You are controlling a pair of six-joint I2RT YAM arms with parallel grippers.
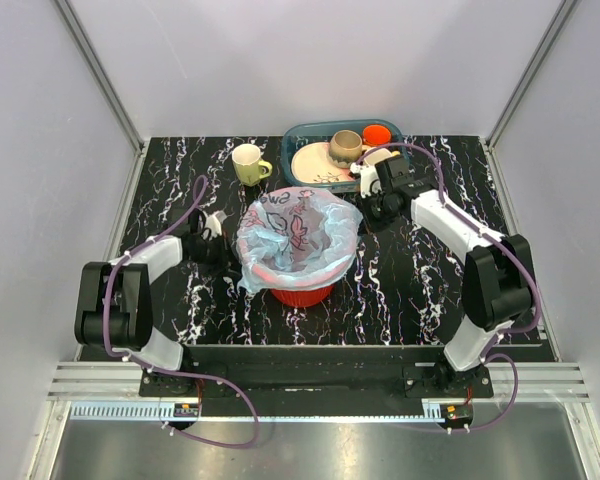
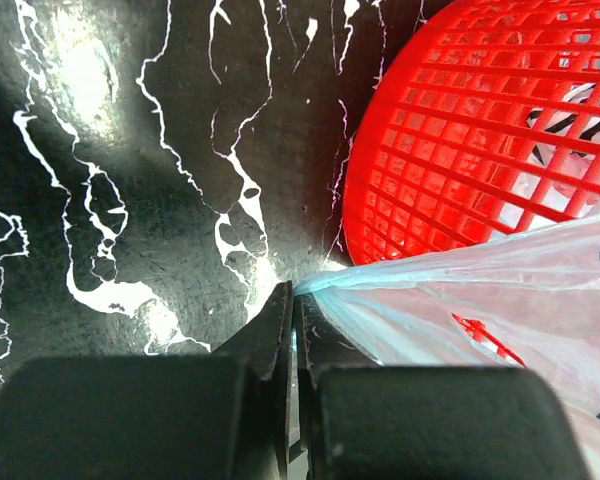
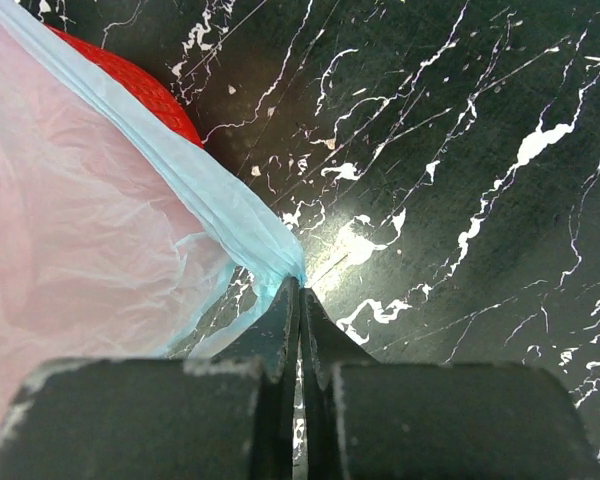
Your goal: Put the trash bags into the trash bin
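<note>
Opposite hems pinched by left claw, right claw; blue printed trash bag stretched wide to line red mesh basket.

Robotics lab test cell: white panel walls, aluminium frame struts, black marble-pattern tabletop, two edge-bolted robot arms.

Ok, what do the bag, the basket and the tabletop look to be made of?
The bag looks like thin plastic film: translucent pale blue, crinkled, printed. The basket looks like moulded plastic: glossy red lattice ribs. The tabletop is glossy black with white veins; stone or laminate, I cannot tell.
</note>
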